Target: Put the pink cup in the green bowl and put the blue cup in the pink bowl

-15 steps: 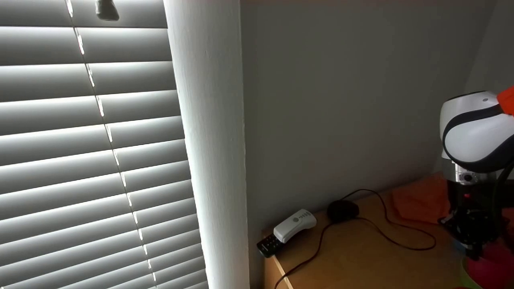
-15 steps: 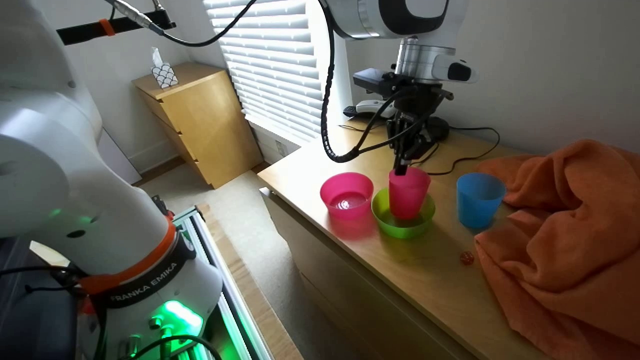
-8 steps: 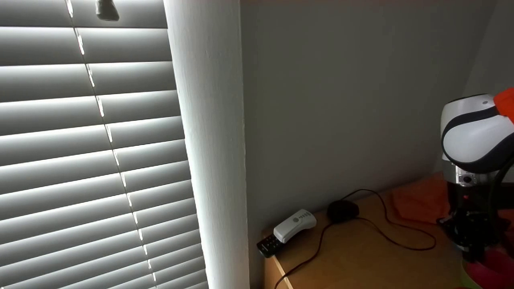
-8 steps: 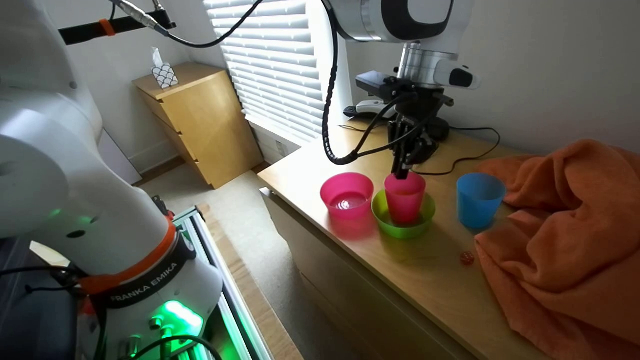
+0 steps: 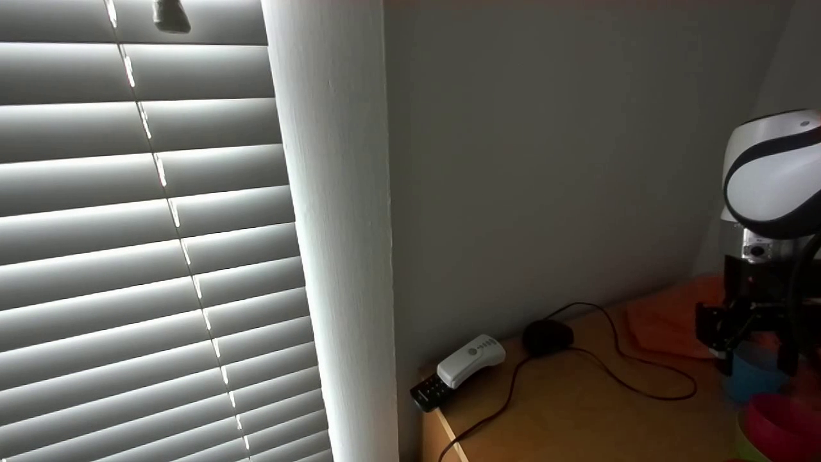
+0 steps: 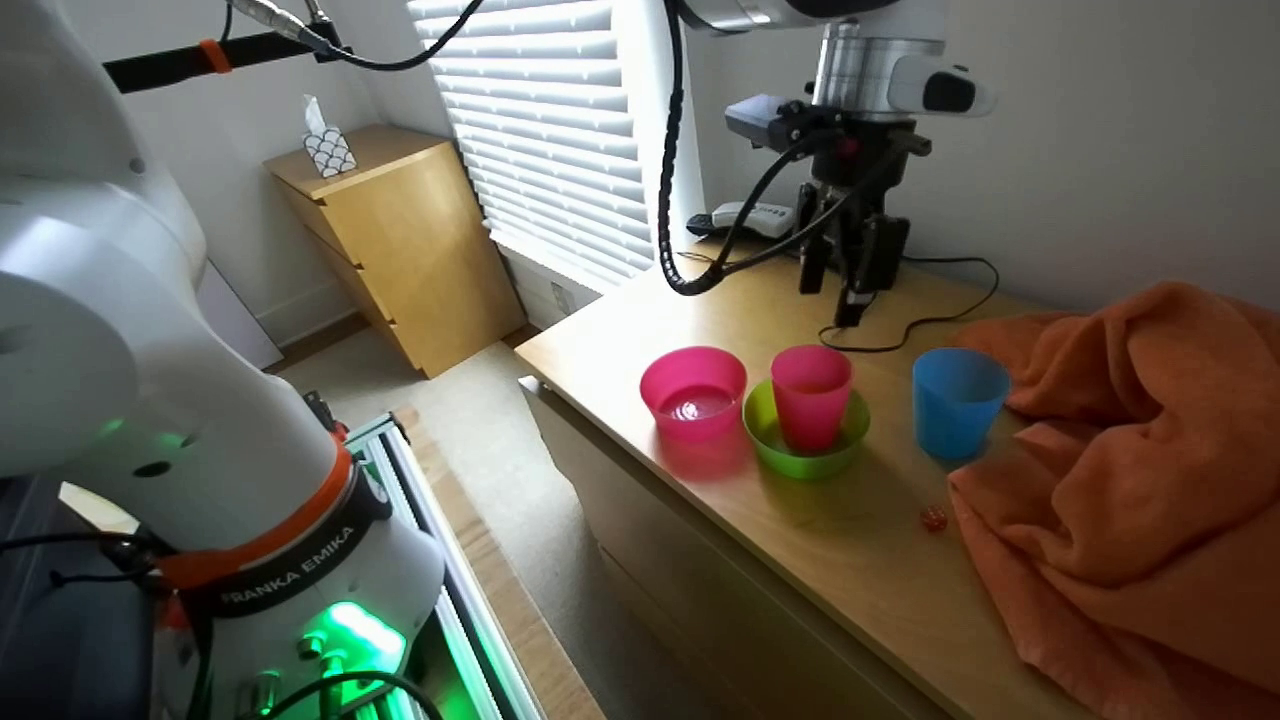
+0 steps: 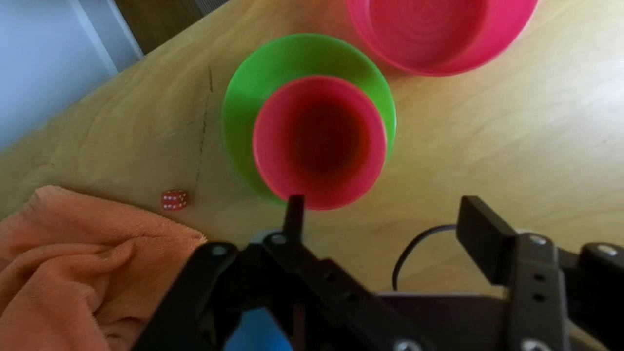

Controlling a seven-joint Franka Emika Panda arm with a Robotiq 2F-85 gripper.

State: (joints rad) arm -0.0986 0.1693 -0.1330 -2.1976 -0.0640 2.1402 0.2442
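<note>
The pink cup (image 6: 812, 400) stands in the green bowl (image 6: 800, 466), leaning a little; the wrist view looks down into the cup (image 7: 336, 183) within the bowl (image 7: 302, 53). To the bowl's side is the pink bowl (image 6: 694, 424) with nothing in it. The blue cup (image 6: 955, 415) stands upright on the dresser top; in the wrist view only a patch of the blue cup (image 7: 258, 331) shows behind gripper parts. My gripper (image 6: 832, 300) hangs above the table, behind and over the pink cup, its jaws spread apart. Nothing sits between its fingers (image 7: 487, 241).
An orange towel (image 6: 1130, 480) is heaped beside the blue cup. A small red die (image 6: 933, 517) lies near it. A black cable (image 6: 960, 260) runs across the back of the table, and a white handset (image 5: 471, 360) lies at the far corner. The dresser's front edge borders the bowls.
My gripper was shut on the pink cup's rim; it has opened, let go and risen away toward the wall. The pink cup has settled lower in the green bowl.
</note>
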